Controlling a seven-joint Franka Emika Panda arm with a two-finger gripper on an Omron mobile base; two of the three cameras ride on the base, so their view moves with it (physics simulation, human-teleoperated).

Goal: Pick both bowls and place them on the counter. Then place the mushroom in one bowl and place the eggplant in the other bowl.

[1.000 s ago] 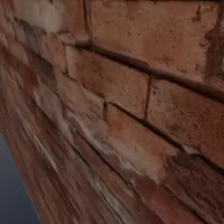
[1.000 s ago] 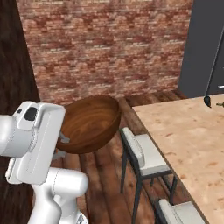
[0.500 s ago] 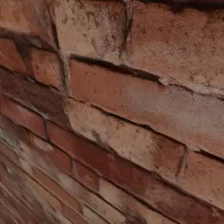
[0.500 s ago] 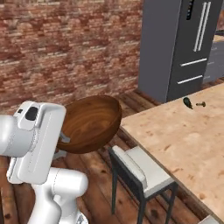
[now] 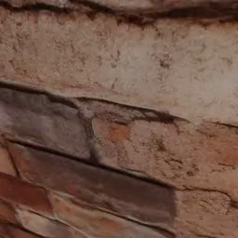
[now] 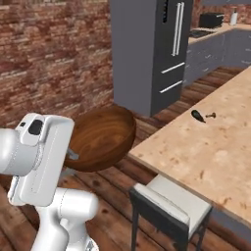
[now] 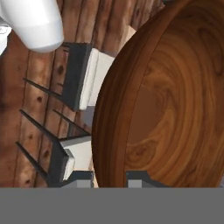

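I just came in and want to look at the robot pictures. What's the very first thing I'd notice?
The big shiny reddish-brown wooden bowl, held up by the white arm over the plank floor, its rim pinched in the gripper. To its right runs the tan wood-grain counter, with a tiny blackish stalked eggplant lying on it. Behind stands a tall grey fridge by a red brick wall.

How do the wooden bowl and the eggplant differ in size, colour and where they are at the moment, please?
The wooden bowl is large; the eggplant is tiny. The bowl is glossy reddish-brown, the eggplant blackish. The bowl is gripped at its rim by the gripper, off the counter; the eggplant lies on it.
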